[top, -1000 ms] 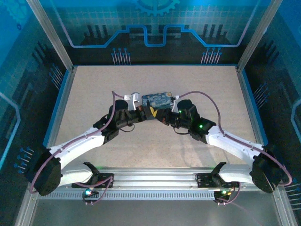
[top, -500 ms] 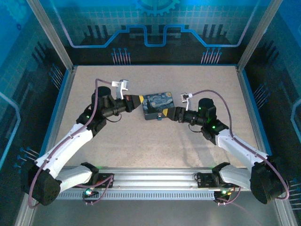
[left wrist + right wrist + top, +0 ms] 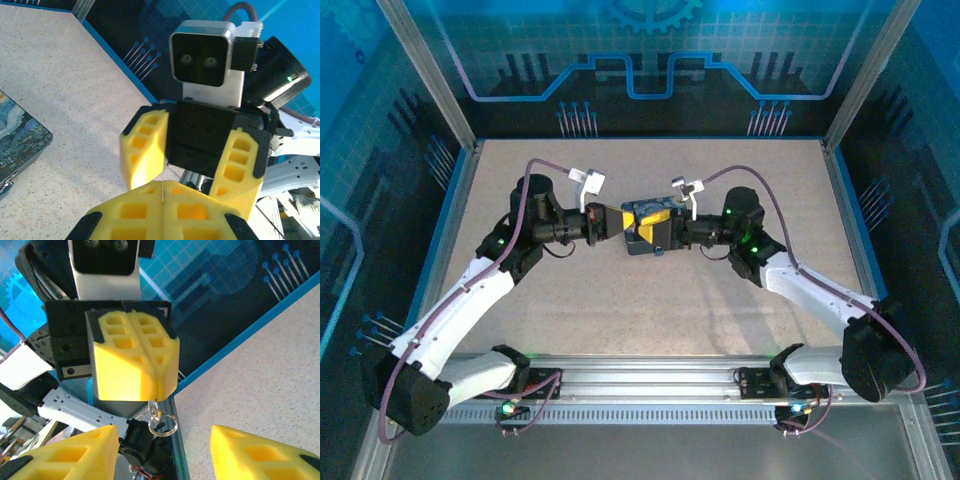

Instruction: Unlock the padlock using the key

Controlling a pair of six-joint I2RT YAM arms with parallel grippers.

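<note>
Robot lab cell: aluminium frame [image 3: 428,75], blue circuit-print walls [image 3: 740,50].

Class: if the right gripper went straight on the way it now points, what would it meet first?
The open right gripper would probably meet the shut left gripper, which faces it tip to tip, or the small silvery rings hanging from it; depth is unclear.

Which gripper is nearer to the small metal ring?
Left. The small metal ring hangs at the shut fingers of the left gripper; the right gripper, fingers open, is apart from it.
</note>
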